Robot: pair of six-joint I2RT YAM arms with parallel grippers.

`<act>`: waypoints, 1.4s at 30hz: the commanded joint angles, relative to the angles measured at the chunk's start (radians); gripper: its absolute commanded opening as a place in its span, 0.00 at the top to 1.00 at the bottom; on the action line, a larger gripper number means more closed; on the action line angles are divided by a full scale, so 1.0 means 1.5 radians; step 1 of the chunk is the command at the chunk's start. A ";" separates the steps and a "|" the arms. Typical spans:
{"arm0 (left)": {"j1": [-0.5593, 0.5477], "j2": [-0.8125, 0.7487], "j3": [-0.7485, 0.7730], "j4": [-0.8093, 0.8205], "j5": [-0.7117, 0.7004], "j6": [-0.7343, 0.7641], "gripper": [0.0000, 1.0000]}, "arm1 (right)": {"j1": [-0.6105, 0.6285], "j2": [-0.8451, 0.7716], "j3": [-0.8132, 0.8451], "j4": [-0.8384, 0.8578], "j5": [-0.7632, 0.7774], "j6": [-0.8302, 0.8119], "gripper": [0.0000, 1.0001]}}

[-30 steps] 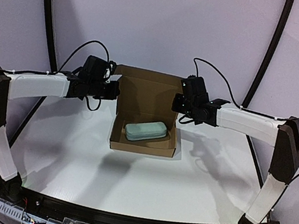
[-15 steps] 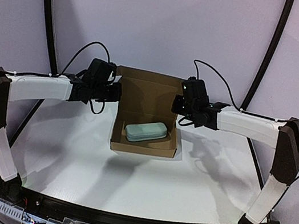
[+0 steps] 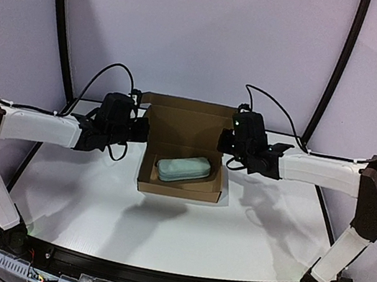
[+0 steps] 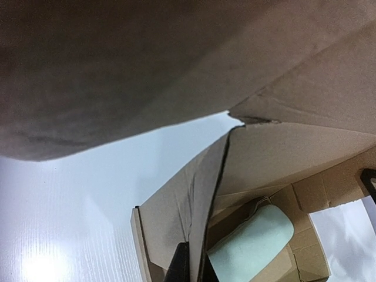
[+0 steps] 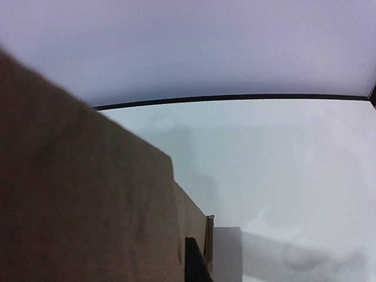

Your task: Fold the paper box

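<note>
Top view: the paper box (image 3: 180,190), at the centre of the surface (image 3: 90,204), is pinched at its raised lid by the left hand (image 3: 142,120) at 9 o'clock and the right hand (image 3: 227,139) at 3. Left wrist: a case (image 4: 252,244) is seen inside. Right wrist: cardboard only. The lid could be creased by uneven lowering.

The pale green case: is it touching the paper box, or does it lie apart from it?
Touching. The top external view shows the pale green case lying on the floor of the paper box, inside its walls.
</note>
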 commanded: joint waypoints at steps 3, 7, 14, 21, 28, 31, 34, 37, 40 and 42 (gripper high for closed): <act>-0.050 0.016 -0.062 -0.054 0.066 0.004 0.99 | 0.037 0.003 -0.089 0.031 -0.092 -0.011 1.00; -0.052 0.006 -0.099 -0.019 0.058 0.004 0.99 | 0.042 0.004 -0.125 0.087 -0.105 -0.040 1.00; -0.060 0.000 -0.169 0.068 0.068 0.010 0.99 | 0.049 -0.017 -0.195 0.179 -0.106 -0.066 1.00; -0.081 0.015 -0.223 0.144 0.051 0.008 0.99 | 0.053 -0.009 -0.265 0.272 -0.120 -0.087 1.00; -0.093 0.023 -0.287 0.228 0.055 0.004 0.99 | 0.054 -0.006 -0.331 0.370 -0.125 -0.111 1.00; -0.094 0.031 -0.296 0.241 0.061 0.013 0.99 | 0.054 0.002 -0.333 0.381 -0.128 -0.102 1.00; -0.094 0.031 -0.304 0.248 0.056 0.009 0.99 | 0.056 0.015 -0.337 0.398 -0.132 -0.093 1.00; -0.094 0.019 -0.318 0.266 0.048 0.006 0.99 | 0.058 0.029 -0.349 0.418 -0.123 -0.087 1.00; -0.094 0.010 -0.328 0.265 0.040 0.007 0.94 | 0.060 0.032 -0.361 0.436 -0.114 -0.091 1.00; -0.094 -0.003 -0.333 0.264 0.038 0.007 0.84 | 0.060 0.029 -0.360 0.430 -0.109 -0.094 1.00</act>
